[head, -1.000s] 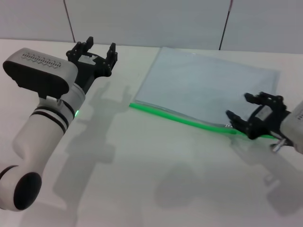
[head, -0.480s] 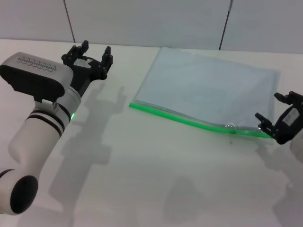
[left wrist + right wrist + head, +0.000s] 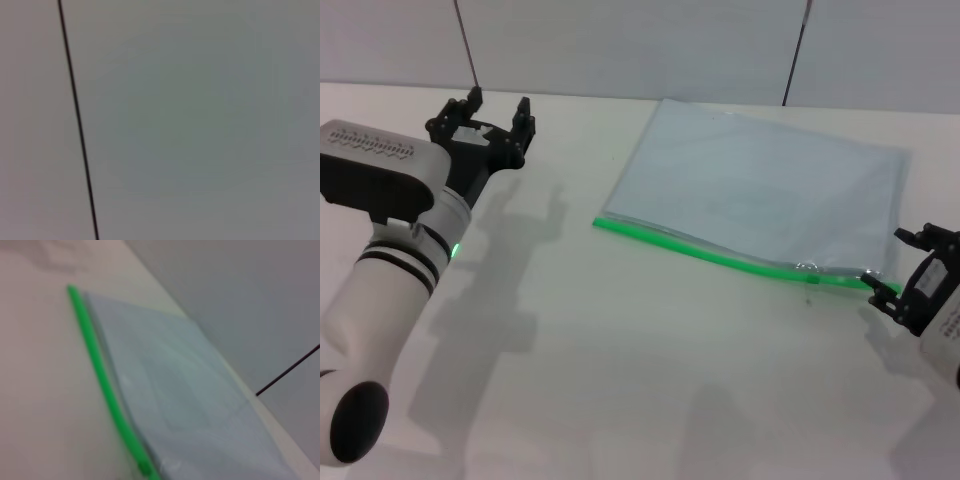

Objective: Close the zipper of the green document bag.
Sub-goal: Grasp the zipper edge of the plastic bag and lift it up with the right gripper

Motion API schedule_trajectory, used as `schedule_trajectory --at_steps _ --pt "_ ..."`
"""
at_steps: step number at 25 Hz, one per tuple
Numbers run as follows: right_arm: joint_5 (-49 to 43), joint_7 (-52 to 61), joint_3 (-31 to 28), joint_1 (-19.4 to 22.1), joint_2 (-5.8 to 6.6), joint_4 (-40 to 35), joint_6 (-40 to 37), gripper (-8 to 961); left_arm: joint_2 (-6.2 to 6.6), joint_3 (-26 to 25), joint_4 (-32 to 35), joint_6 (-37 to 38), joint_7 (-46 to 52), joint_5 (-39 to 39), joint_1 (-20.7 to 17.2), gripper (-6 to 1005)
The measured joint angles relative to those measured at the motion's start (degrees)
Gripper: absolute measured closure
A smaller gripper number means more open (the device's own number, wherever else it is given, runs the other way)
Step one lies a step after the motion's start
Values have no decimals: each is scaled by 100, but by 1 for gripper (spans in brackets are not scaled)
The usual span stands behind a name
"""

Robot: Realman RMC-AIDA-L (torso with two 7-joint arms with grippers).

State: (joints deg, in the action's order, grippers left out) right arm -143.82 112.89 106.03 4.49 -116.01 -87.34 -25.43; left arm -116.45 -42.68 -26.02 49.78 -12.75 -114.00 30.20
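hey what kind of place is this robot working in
Probably a lab or test bench: a bare white table against plain grey wall panels, holding only the green document bag, with the left claw and right claw nearby.

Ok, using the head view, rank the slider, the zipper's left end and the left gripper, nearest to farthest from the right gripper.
From the right gripper:
1. Slider, just to its left on the zipper.
2. Zipper's left end, at the bag's near-left corner.
3. Left gripper, far left, near the wall.
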Motion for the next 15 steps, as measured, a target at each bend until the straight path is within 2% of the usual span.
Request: schedule_trajectory --at_steps 6,15 --pt "-837 4 119 -36 -16 54 -19 336 0 -127 -3 114 4 3 -90 398" --pt "-1559 4 380 -45 -27 90 34 331 0 -128 -1 114 3 10 -113 398"
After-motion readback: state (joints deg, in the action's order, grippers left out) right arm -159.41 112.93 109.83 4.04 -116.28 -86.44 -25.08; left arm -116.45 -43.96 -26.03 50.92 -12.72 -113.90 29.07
